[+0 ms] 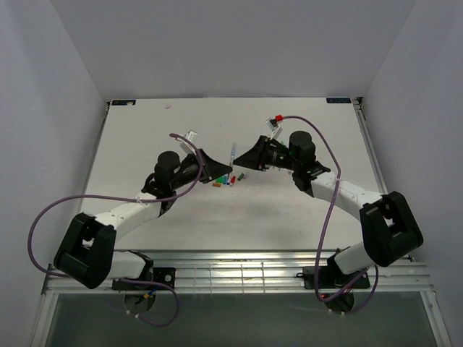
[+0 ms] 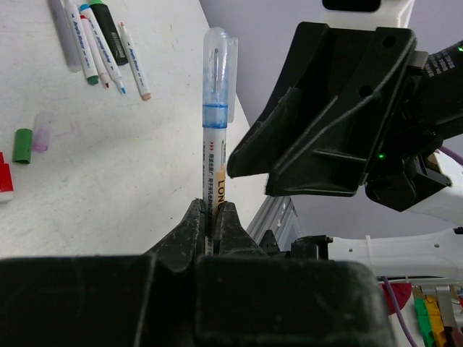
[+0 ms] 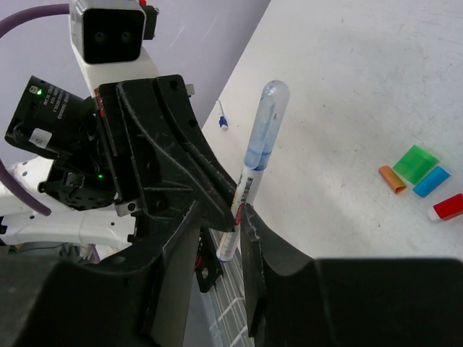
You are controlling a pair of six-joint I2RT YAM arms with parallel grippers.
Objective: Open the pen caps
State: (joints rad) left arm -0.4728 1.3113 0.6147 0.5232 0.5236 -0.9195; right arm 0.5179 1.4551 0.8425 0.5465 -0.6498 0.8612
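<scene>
My left gripper (image 2: 213,210) is shut on the white barrel of a pen (image 2: 215,155) and holds it off the table. The pen's clear blue cap (image 2: 218,69) is on and points away from me. In the top view the left gripper (image 1: 226,172) and right gripper (image 1: 239,160) nearly meet at this pen (image 1: 231,153). My right gripper (image 3: 219,215) is open, its jaws just short of the barrel (image 3: 246,189), both to one side of it. Loose caps lie on the table: orange (image 3: 392,179), green (image 3: 416,163), blue (image 3: 432,181), red (image 3: 450,206).
Several other pens (image 2: 94,47) and a black marker with a green end (image 2: 110,25) lie together on the table. A green cap (image 2: 23,144) and a clear one (image 2: 42,131) lie near them. The caps (image 1: 224,181) sit just below the grippers.
</scene>
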